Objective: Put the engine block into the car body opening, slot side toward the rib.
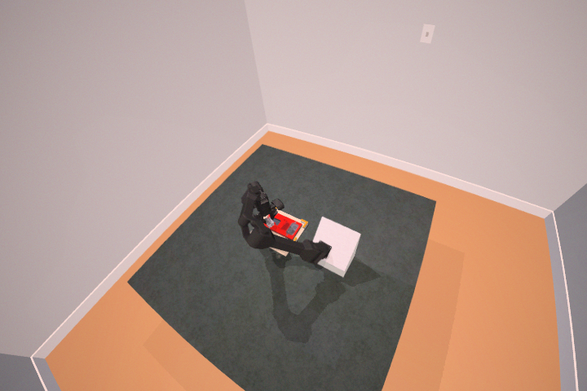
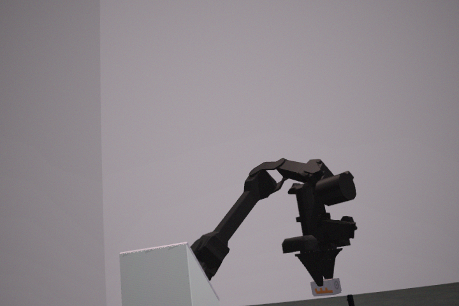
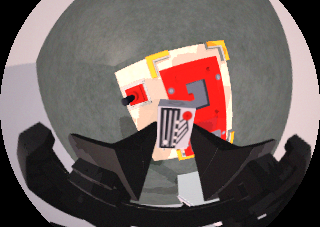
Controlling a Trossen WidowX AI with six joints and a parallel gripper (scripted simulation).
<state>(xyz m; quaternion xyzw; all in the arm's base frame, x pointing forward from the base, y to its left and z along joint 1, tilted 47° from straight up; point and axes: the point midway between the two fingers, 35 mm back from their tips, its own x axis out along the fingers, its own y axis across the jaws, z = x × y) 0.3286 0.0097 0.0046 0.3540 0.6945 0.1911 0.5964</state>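
My gripper (image 1: pixel 271 215) (image 2: pixel 325 282) (image 3: pixel 174 126) is shut on the engine block (image 1: pixel 268 221) (image 2: pixel 333 287) (image 3: pixel 169 129), a small light grey block with dark stripes and a red dot on top, and orange marks on a side. It is held up in the air. The red car body (image 1: pixel 287 220) (image 3: pixel 180 77) lies on a cream board (image 1: pixel 280 252) (image 3: pixel 132 72). Its grey opening (image 1: pixel 276 221) (image 3: pixel 201 93), with a small red piece jutting in, shows just beyond the block in the wrist view. The block hides part of the body. The slot side cannot be told.
Yellow corner brackets (image 1: pixel 304 223) (image 3: pixel 161 56) stand around the car body. A black lever (image 2: pixel 350 299) (image 3: pixel 128 99) sticks up from a red square on the board. A white box (image 1: pixel 340 239) (image 2: pixel 154 277) (image 3: pixel 189 187) stands at the arm's base.
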